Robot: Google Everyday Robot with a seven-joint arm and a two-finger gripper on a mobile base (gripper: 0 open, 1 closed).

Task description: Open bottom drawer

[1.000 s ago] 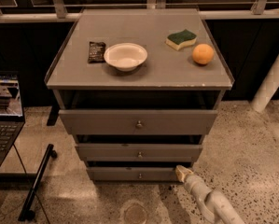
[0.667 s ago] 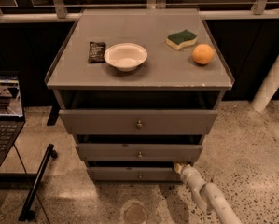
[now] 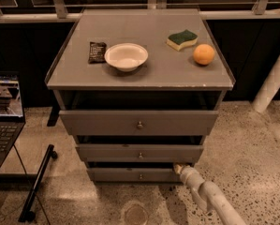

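The bottom drawer (image 3: 130, 174) is the lowest and narrowest of three grey fronts, with a small round metal knob (image 3: 140, 176) at its centre. It stands a little out from the cabinet, with a dark gap above it. My gripper (image 3: 178, 168) is at the end of the white arm that comes in from the lower right. Its tip sits at the top right corner of the bottom drawer's front, right of the knob.
A mid-sized drawer (image 3: 139, 153) and the tallest top drawer (image 3: 138, 122) are above, both partly out. On the cabinet top lie a white bowl (image 3: 126, 56), a dark packet (image 3: 97, 51), a sponge (image 3: 182, 39) and an orange (image 3: 203, 54). A laptop (image 3: 3, 111) stands at the left.
The gripper has edged slightly left and up along the bottom drawer's right end. The drawers have not visibly moved.
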